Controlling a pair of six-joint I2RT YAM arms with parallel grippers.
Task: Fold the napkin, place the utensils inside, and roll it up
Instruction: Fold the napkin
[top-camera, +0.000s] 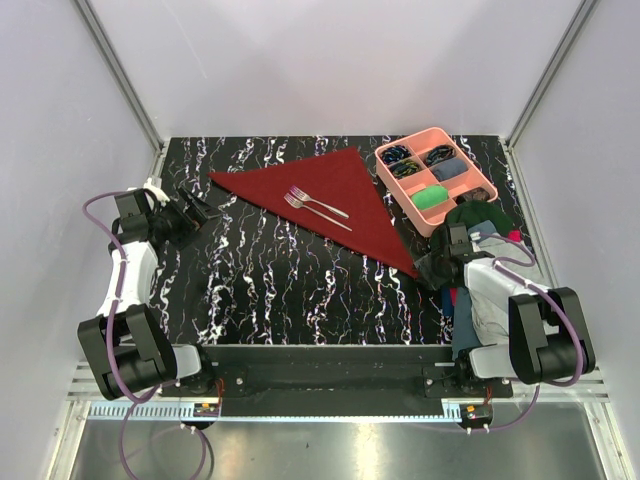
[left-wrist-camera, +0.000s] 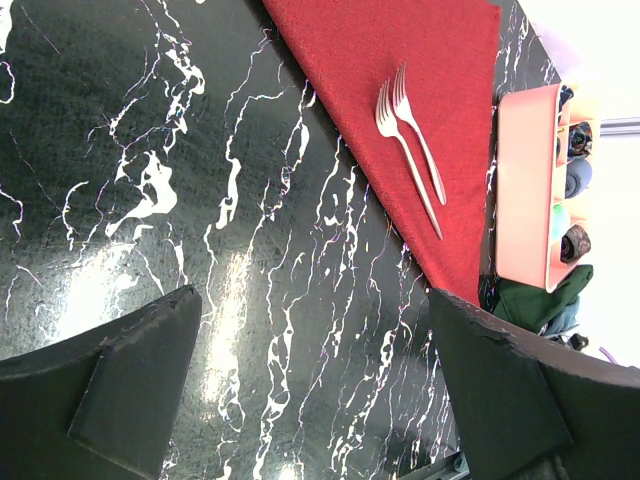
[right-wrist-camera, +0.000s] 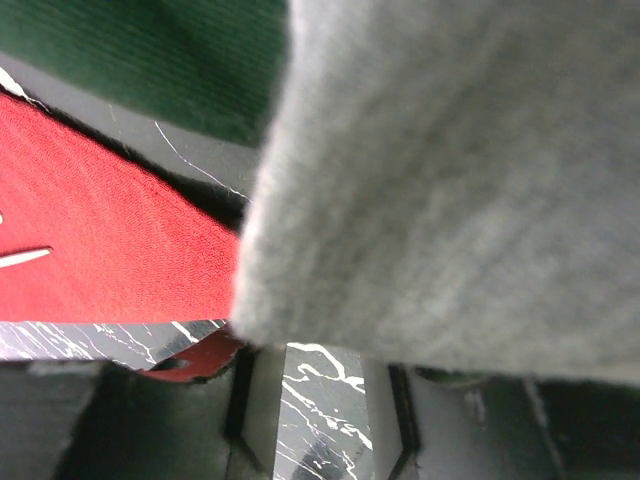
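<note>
The maroon napkin (top-camera: 345, 180) lies folded into a triangle at the back middle of the marbled table. Two silver forks (top-camera: 318, 207) lie side by side on it. They also show in the left wrist view (left-wrist-camera: 410, 150), on the napkin (left-wrist-camera: 400, 40). My left gripper (top-camera: 200, 212) is open and empty above bare marble (left-wrist-camera: 312, 300), left of the napkin. My right gripper (top-camera: 436, 266) is low at the napkin's near right corner. In the right wrist view (right-wrist-camera: 320, 400) its jaws stand apart over marble, and the red corner (right-wrist-camera: 190, 358) lies against the left finger. A fork handle tip (right-wrist-camera: 25, 257) shows on the napkin (right-wrist-camera: 100, 230).
A pink compartment tray (top-camera: 465, 213) with small items stands at the back right. A pile of green, grey and blue clothes (top-camera: 480, 220) lies beside it, partly under my right arm. Grey cloth (right-wrist-camera: 450, 180) covers much of the right wrist view, with green cloth (right-wrist-camera: 150, 50) above.
</note>
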